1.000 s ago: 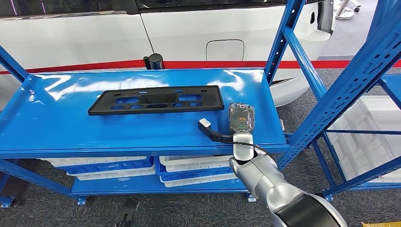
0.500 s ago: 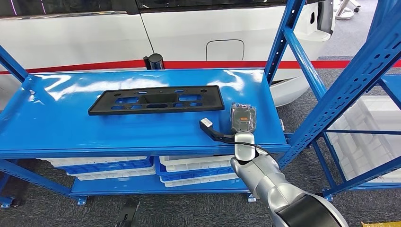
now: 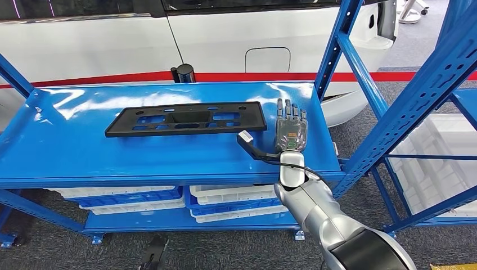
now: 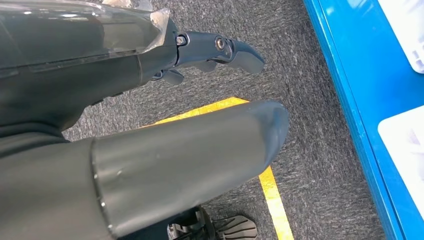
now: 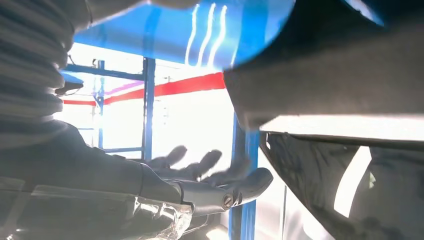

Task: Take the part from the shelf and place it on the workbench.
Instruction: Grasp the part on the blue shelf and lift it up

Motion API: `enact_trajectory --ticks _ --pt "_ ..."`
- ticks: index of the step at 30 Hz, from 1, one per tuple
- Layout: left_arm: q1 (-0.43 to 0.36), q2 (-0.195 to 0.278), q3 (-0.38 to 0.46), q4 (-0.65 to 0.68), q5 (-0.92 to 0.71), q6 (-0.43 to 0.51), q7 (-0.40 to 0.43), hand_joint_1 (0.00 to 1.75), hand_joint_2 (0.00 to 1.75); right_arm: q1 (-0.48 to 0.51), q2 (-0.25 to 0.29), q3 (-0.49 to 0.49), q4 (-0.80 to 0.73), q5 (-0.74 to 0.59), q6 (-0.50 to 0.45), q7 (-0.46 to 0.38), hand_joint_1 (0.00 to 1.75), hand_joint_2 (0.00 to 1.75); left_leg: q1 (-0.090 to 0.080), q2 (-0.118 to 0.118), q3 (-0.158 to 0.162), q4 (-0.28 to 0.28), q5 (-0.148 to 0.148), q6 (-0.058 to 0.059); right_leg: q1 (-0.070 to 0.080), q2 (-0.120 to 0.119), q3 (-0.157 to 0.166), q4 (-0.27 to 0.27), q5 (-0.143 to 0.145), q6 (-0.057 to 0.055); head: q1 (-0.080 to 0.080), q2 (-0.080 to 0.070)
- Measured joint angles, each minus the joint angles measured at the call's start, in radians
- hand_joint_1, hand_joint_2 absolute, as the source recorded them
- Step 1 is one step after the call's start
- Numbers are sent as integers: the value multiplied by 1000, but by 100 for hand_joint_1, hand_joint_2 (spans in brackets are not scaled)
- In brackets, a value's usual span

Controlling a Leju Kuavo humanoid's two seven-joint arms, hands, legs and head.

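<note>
Glossy blue shelf (image 3: 169, 154), matt black part (image 3: 185, 118)

My right arm (image 3: 332, 222) reaches forward from the lower right of the head view, forearm silver, wrist bent. My right hand (image 3: 289, 130) is flat, back up, fingers (image 3: 290, 109) extended forward and slightly spread, thumb out to the side; it holds nothing. In the right wrist view the same hand (image 5: 200, 187) shows fingers stretched out and apart. My left hand (image 4: 215, 50) hangs low; in the left wrist view its thick thumb (image 4: 190, 165) sticks out and the dark fingers curl loosely, nothing held.
</note>
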Motion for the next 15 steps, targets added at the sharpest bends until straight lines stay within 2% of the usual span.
enact_trajectory --ticks 8,15 --pt "-2 -6 -10 0 -8 0 3 0 0 -9 11 0 -33 0 -1 -32 0 175 0 0 0 0 0 0 0 0 0 0 0 0 0 0" --pt "-2 -11 -12 0 4 10 9 0 0 -16 68 0 -36 0 24 -106 0 175 0 0 0 0 0 0 0 0 0 0 0 0 0 0"
